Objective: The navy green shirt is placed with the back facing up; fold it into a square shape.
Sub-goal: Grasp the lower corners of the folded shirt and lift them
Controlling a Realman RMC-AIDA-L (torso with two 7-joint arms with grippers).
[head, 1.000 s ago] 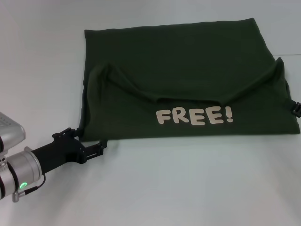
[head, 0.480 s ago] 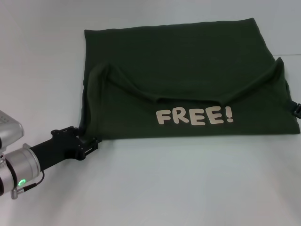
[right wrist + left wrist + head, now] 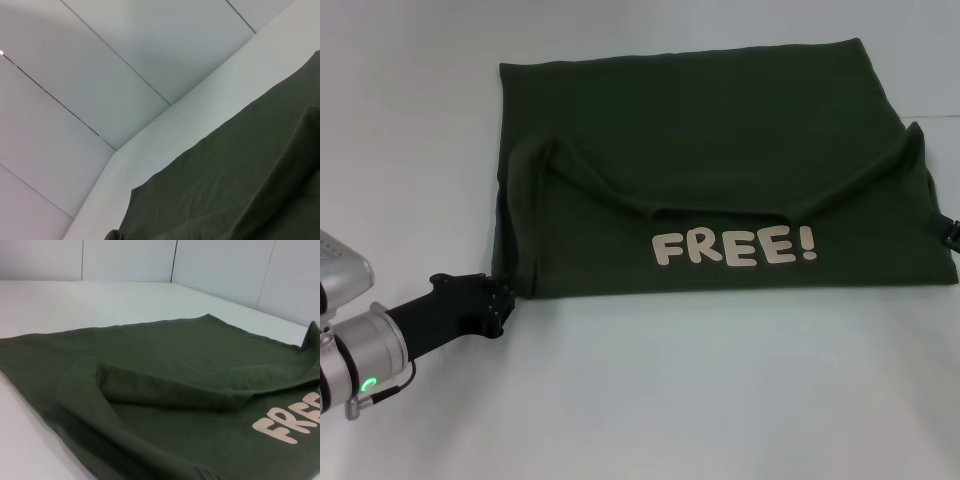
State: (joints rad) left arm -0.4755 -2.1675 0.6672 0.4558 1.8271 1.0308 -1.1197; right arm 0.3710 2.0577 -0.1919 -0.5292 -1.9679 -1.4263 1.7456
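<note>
White table [image 3: 650, 390]: navy green shirt [image 3: 720, 150] folded; wall panels [image 3: 100, 65] visible in both wrist views.

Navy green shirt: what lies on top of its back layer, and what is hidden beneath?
The navy green shirt has a folded flap lying over it, next to the "FREE!" lettering. Whatever lies under the flap is covered.

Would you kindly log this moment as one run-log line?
navy green shirt: partly folded, print up | left gripper: at near-left corner | right gripper: at right edge

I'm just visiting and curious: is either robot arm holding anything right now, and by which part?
It cannot be told. The left gripper sits at the shirt's near left corner; the right gripper at its right edge.
</note>
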